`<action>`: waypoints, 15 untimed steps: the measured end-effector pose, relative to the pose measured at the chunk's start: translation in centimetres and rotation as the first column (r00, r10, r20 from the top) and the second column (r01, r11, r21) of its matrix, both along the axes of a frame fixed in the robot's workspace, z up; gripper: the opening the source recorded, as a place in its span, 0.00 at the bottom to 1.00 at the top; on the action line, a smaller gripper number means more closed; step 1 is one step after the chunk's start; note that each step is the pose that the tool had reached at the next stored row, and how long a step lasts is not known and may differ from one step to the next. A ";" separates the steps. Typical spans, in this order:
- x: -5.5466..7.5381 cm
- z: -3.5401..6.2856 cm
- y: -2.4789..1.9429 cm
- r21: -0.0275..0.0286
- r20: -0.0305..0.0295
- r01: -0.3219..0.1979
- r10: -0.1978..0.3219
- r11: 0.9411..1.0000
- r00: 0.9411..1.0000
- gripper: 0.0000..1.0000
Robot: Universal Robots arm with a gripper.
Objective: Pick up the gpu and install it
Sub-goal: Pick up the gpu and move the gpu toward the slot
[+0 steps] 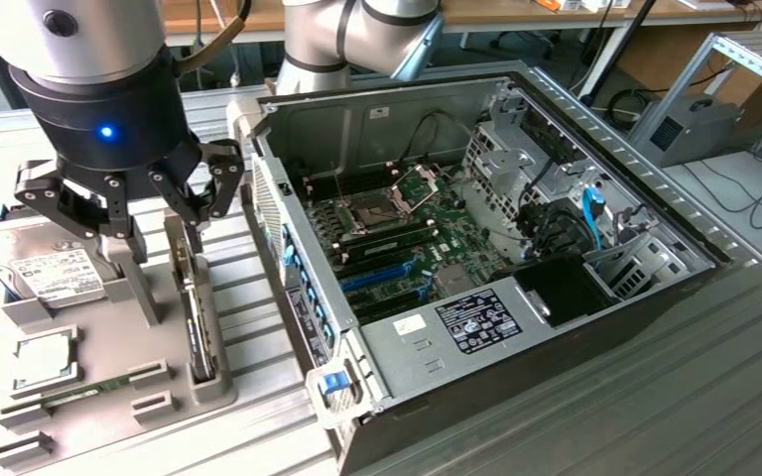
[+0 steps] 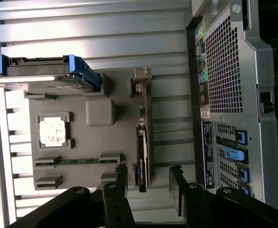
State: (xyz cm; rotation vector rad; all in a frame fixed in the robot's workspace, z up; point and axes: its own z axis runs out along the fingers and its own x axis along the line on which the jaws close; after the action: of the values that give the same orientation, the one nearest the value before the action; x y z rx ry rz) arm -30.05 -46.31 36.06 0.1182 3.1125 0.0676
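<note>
Overhead, one end effector (image 1: 156,233), jaws spread apart, hovers over one gpu (image 1: 197,322) standing on edge.

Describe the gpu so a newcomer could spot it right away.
Start at the open computer case; a grey parts tray sits beside it on the exterior view's left. The gpu stands on edge in the tray's slot nearest the case, under the open tool. Unlike the flat silver hard drive and the narrow memory stick, it is a thin black card standing upright.
</note>
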 end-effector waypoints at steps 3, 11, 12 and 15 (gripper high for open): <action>0.0 -0.37 0.00 0.000 0.000 0.000 0.000 1.000 1.000 0.48; 0.0 -0.96 0.00 0.000 0.000 0.000 0.000 1.000 1.000 0.48; 0.0 -1.05 0.00 0.000 0.000 0.000 0.000 1.000 1.000 0.48; 0.0 -1.43 0.00 0.000 0.000 0.000 0.000 1.000 1.000 0.48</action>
State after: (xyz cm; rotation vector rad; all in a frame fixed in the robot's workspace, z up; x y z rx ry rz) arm -30.05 -46.30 34.63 0.1182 3.1125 0.0675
